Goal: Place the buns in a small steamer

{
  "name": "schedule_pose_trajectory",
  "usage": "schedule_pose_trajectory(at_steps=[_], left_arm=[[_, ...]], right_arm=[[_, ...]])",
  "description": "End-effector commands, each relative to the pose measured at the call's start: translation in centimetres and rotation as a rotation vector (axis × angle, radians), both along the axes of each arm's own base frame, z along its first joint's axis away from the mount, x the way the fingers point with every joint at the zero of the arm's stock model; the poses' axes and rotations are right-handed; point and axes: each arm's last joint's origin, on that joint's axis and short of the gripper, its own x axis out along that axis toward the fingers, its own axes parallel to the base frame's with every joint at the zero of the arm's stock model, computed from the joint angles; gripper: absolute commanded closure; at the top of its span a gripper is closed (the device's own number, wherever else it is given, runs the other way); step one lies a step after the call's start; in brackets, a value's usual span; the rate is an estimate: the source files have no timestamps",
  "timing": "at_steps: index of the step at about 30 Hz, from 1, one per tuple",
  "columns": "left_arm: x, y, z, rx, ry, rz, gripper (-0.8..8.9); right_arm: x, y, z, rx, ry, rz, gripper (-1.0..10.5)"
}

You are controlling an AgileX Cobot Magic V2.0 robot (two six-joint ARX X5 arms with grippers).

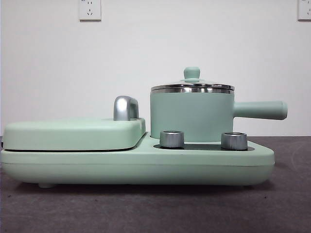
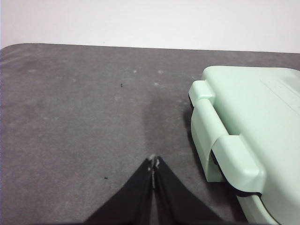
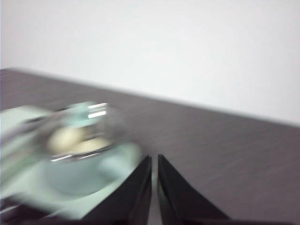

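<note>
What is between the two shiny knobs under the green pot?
In the front view, only a dark flat strip of the cooker's top shows between the left knob and right knob, with the small steamer standing behind it.

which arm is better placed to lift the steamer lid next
Right, probably. Its tool hangs close beside the small steamer with its glass lid on, though blurred. The left tool faces bare table beside the griddle.

We see the small steamer (image 1: 192, 115) on the cooker base (image 1: 146, 165), right of the griddle (image 1: 73, 134); buns (image 3: 70, 139) seemingly inside, though blurred
</note>
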Motion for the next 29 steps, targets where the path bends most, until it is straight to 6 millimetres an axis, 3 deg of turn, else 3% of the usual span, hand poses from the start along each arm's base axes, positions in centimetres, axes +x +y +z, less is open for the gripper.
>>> schedule_pose_trajectory(at_steps=[1,6,11,16,29], left_arm=[[0.1,0.0,-0.7,0.007,0.024,0.003,8.07],[0.1,0.0,-0.7,0.007,0.024,0.003,8.07],[0.1,0.0,-0.7,0.007,0.024,0.003,8.07],[0.1,0.0,-0.7,0.007,0.024,0.003,8.07],[0.1,0.0,-0.7,0.007,0.024,0.003,8.07]], right_arm=[[2.1,-0.3,-3.5,-0.058,-0.102,-0.104,9.3],[4.3,-1.0,-10.0,0.005,-0.091,-0.218,9.3],[4.9,-1.1,-13.9,0.068,0.030,-0.262,9.3],[4.6,-1.1,-14.8,0.063,0.124,-0.262,9.3],[4.6,-1.0,-14.6,0.069,0.106,-0.234,9.3]])
